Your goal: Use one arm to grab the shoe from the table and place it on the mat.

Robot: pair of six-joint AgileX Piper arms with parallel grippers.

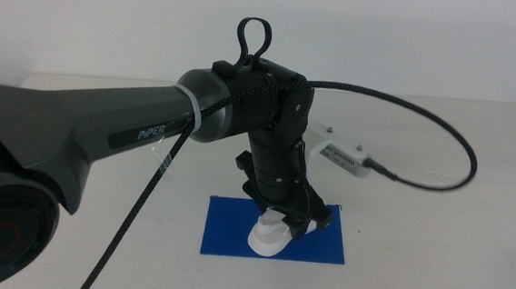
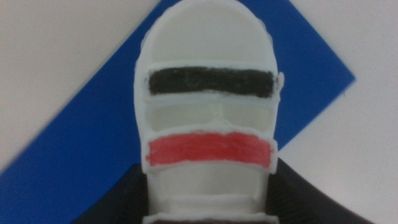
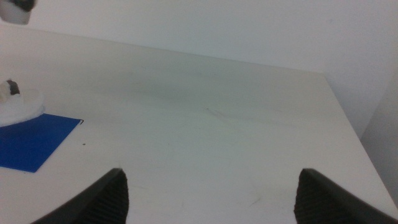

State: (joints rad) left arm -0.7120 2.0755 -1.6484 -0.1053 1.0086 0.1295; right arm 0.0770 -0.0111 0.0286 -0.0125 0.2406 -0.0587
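1. In the middle view, the left arm (image 1: 103, 143) reaches in from the left edge, and its left gripper (image 1: 291, 215) points down at frame centre, clasping the shoe (image 1: 268, 236) over the mat (image 1: 224, 233).
2. Only the left wrist view shows the shoe's black and red stripes; its sole seems to rest on the mat, though contact is hidden.
3. The right wrist view shows the right gripper (image 3: 211, 196) spread wide over the table (image 3: 217, 137), with the mat's corner at its left edge.

Robot lab setup: bare white table (image 1: 432, 266), plain white wall (image 1: 384, 35), PiPER arm (image 1: 104, 138) with cable.
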